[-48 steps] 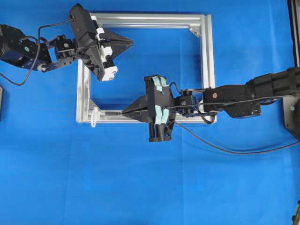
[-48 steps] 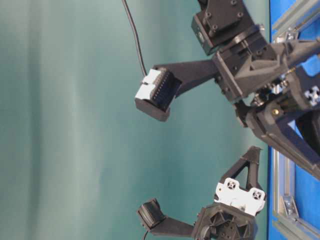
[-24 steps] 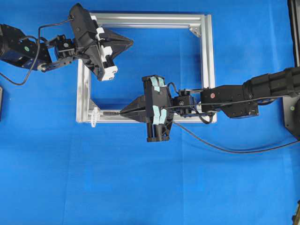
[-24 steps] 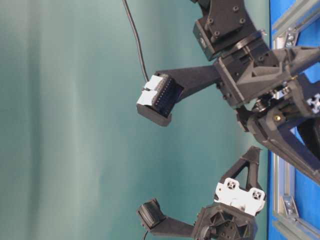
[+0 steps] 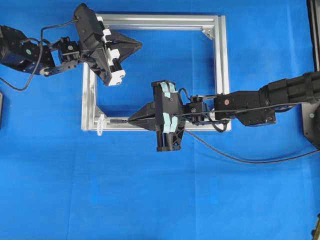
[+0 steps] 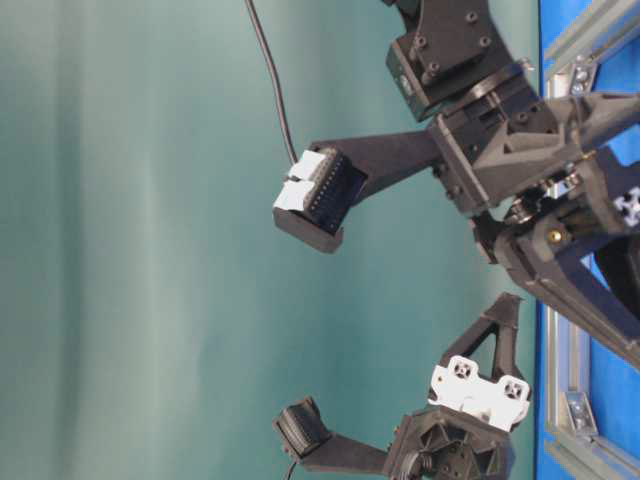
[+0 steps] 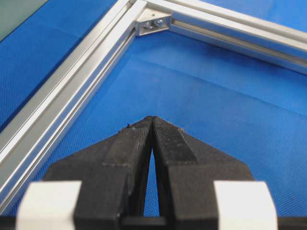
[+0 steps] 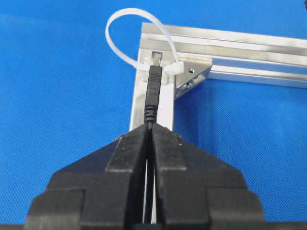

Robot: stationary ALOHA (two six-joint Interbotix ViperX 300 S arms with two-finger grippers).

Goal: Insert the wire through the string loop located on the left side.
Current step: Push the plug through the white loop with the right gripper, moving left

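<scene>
My right gripper (image 5: 131, 120) (image 8: 150, 127) is shut on the wire (image 5: 240, 160), a thin black cable that trails back to the right across the cloth. Its slim plug (image 8: 152, 98) sticks out ahead of the fingertips, silvery tip toward the string loop (image 8: 135, 45). That whitish loop (image 5: 101, 125) stands at the near-left corner of the silver frame (image 5: 222, 65); the plug tip is just short of it, low against the loop's base. My left gripper (image 5: 139, 46) (image 7: 152, 119) is shut on nothing, hovering inside the frame's far-left part.
The aluminium frame lies on blue cloth, with corner brackets (image 7: 152, 24) (image 8: 192, 76) inside its corners. A dark block (image 5: 311, 125) sits at the right table edge. In the table-level view both arms (image 6: 500, 130) stand over the frame.
The right gripper with the wire slid slightly left toward the loop between one second and half a second ago, then held still. The left arm has not moved.
</scene>
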